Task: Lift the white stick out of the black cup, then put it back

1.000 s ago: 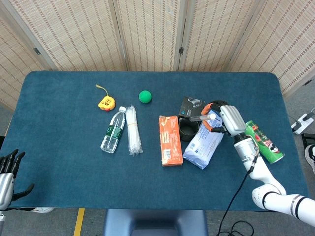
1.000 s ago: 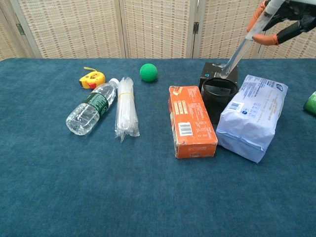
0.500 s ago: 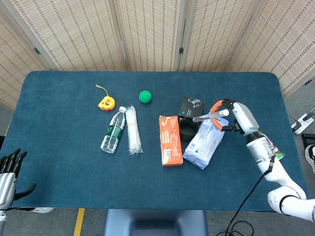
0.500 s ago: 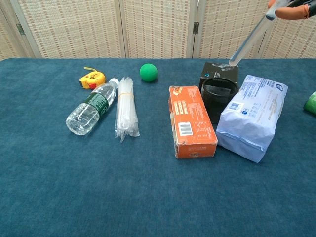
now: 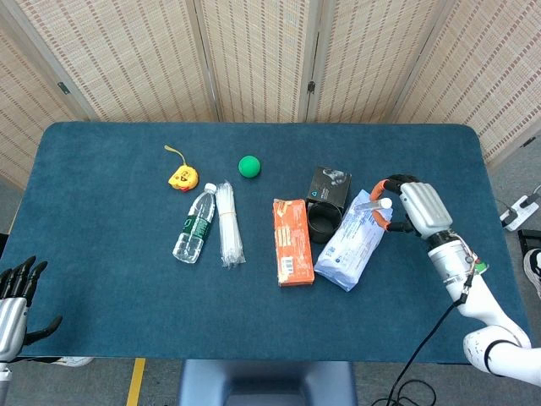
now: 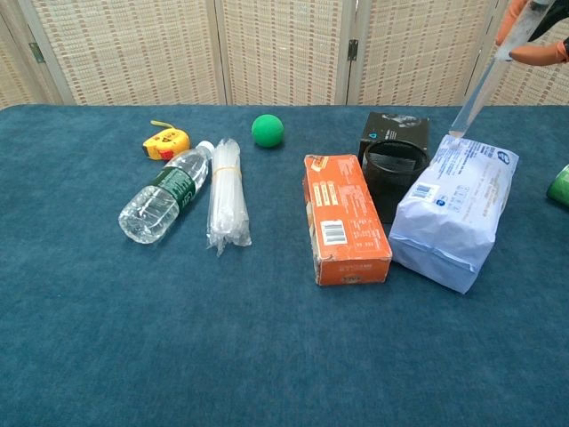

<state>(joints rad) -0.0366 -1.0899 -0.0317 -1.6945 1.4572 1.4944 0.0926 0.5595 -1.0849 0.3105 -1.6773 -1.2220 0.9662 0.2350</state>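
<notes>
The thin white plastic stick (image 6: 484, 82) is held up in the air by the right hand (image 5: 412, 210), tilted, with its lower tip over the pale blue plastic pouch (image 6: 455, 206) and clear of the round black cup (image 6: 395, 175). The cup sits between that pouch and the orange cardboard box (image 6: 344, 217). The left hand (image 5: 15, 298) is seen at the table's near corner, fingers spread, nothing gripped.

No print can be read. The orange box (image 6: 346, 220) left of the black cup (image 6: 395, 176) bears a barcode label and blurred lines. The white pouch (image 6: 454, 206) right of the cup and the bottle (image 6: 166, 193) carry labels too small to make out.
</notes>
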